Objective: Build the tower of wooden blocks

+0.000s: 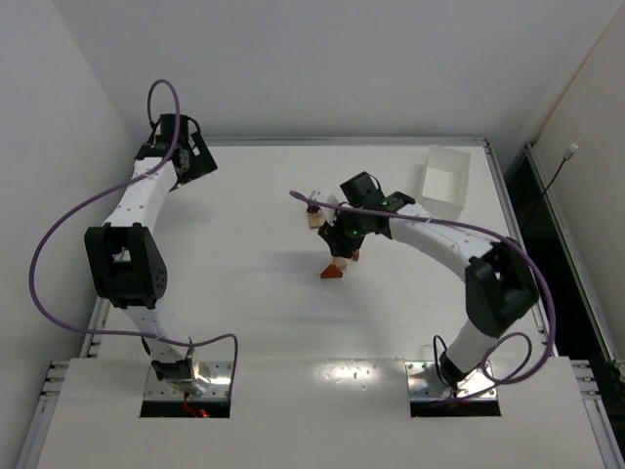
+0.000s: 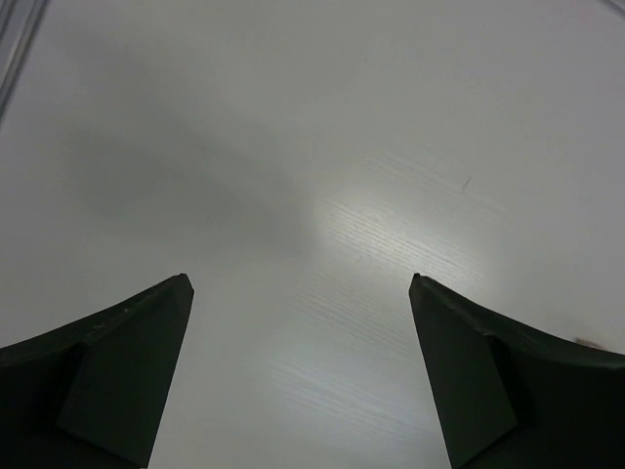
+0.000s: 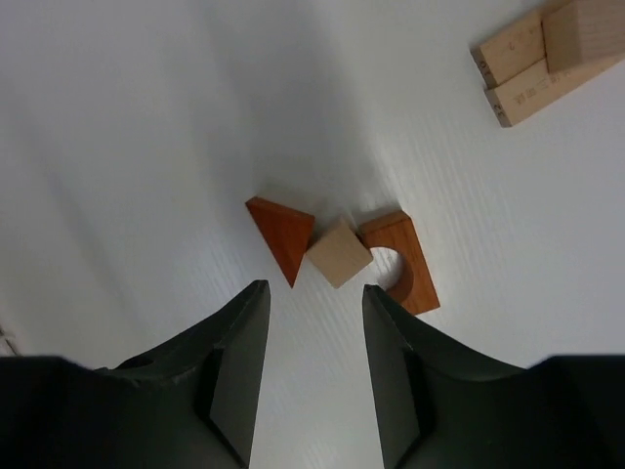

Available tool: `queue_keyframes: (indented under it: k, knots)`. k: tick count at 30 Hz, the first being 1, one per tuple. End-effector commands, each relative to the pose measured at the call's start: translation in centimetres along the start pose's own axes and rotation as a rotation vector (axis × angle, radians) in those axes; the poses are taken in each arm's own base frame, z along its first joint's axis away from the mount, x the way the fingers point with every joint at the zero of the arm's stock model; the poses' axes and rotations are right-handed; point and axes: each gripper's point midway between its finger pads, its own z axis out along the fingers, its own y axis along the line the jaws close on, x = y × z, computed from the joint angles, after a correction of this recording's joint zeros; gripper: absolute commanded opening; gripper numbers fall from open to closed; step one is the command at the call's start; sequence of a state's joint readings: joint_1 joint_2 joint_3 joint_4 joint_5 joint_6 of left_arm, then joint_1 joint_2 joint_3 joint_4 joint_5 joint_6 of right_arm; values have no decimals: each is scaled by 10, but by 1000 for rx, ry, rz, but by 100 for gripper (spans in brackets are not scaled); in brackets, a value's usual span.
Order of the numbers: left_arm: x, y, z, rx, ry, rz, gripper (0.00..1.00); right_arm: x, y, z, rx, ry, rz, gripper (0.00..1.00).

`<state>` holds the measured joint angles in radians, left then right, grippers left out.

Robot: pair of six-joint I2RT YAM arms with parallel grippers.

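Three small blocks lie touching on the table in the right wrist view: a reddish-brown triangular wedge (image 3: 281,234), a light tan cube (image 3: 339,252) and a reddish-brown arch block (image 3: 402,259). My right gripper (image 3: 312,293) hangs just short of them, open, its fingers moderately apart with nothing between them. Light tan rectangular blocks (image 3: 547,54) lie stacked together farther off. From above, the wedge (image 1: 334,272) shows below the right gripper (image 1: 344,246), and the tan blocks (image 1: 314,219) sit to its left. My left gripper (image 2: 301,283) stands wide open over bare table at the far left (image 1: 198,161).
A white rectangular tray (image 1: 444,181) stands at the back right, near the table's edge. The right arm's purple cable loops over the table beside the blocks. The table's left rail (image 2: 15,39) runs close to the left gripper.
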<state>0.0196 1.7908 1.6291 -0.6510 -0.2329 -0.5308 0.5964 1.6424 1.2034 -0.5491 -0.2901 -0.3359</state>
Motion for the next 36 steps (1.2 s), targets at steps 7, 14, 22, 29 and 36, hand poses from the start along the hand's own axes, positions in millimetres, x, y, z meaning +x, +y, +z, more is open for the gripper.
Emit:
queue_keyframes:
  k: [7,14,22,29,36]
  knots:
    - [2,-1,-25,36,-12,41,93,-14,-29,18,59,-27,537,36]
    - [2,4,-24,26,-5,37,94,7,-19,17,101,14,692,36]
    - [8,5,-25,30,8,39,94,39,-23,24,210,103,733,46]
    - [13,7,-25,26,17,32,94,42,-28,37,228,127,728,47]
    - [13,6,-21,26,17,32,94,42,-20,49,192,145,718,47]
